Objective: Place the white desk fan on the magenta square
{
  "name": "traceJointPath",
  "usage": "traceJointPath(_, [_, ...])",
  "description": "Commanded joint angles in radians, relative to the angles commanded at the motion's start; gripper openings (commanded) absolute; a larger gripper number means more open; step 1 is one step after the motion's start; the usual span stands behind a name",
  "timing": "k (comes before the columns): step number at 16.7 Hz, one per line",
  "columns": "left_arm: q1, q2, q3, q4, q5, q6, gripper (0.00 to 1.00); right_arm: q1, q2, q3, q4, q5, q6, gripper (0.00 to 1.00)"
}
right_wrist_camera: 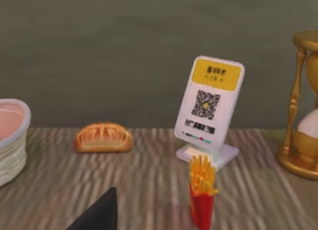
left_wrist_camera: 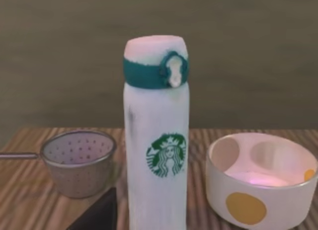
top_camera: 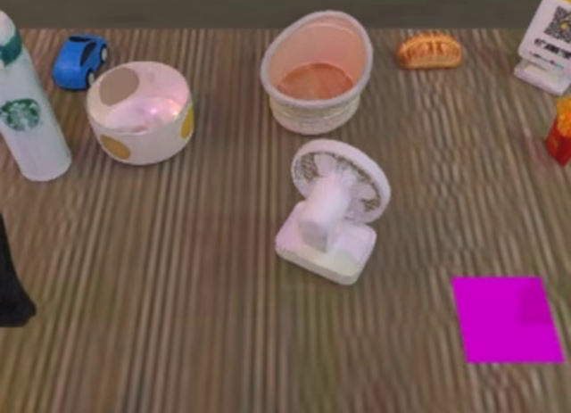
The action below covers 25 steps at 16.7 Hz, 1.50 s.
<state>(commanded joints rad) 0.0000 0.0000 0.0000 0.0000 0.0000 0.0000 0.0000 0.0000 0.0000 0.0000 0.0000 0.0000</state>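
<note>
One white desk fan (top_camera: 331,210) stands at the centre of the top view, well apart from the one magenta square (top_camera: 508,318) at lower right. Behind it sit one woven basket (top_camera: 317,70) and one spotted bowl (top_camera: 139,111). Of the left pincer (top_camera: 12,293) only a dark piece shows at the left edge, the right is out of view above, and I cannot tell either's opening.

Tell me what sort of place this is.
Probably a rendered tabletop test scene, not a real room: a striped wooden table scattered with unrelated props, such as a white desk fan, a bread loaf and a magenta square.
</note>
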Motion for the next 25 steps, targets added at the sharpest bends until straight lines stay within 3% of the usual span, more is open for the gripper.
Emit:
traceJointPath(5, [0.0,0.0,0.0,0.0,0.0,0.0,1.0,0.024,0.061,0.059,-0.054,-0.005,-0.018,1.0])
traceJointPath(9, [0.0,0.0,0.0,0.0,0.0,0.0,1.0,0.093,0.288,0.284,-0.228,-0.014,-0.075,1.0])
traceJointPath(25, [0.0,0.0,0.0,0.0,0.0,0.0,1.0,0.497,1.99,2.008,-1.298,-0.032,-0.401,1.0])
